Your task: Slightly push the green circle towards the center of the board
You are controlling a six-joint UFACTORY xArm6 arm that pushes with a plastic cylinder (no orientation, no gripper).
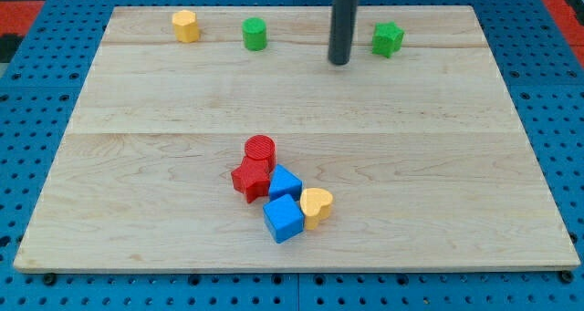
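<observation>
The green circle (255,34), a short green cylinder, stands near the view's top, left of centre, on the wooden board (164,192). My tip (340,62) is the lower end of a dark rod coming down from the view's top. It rests on the board well to the right of the green circle, not touching it. A green star-shaped block (387,39) sits just right of my tip, a small gap apart.
A yellow hexagonal block (185,25) sits at the top left. Near the bottom centre is a tight cluster: a red cylinder (260,150), a red star (248,180), two blue blocks (284,182) (284,219) and a yellow heart (317,206).
</observation>
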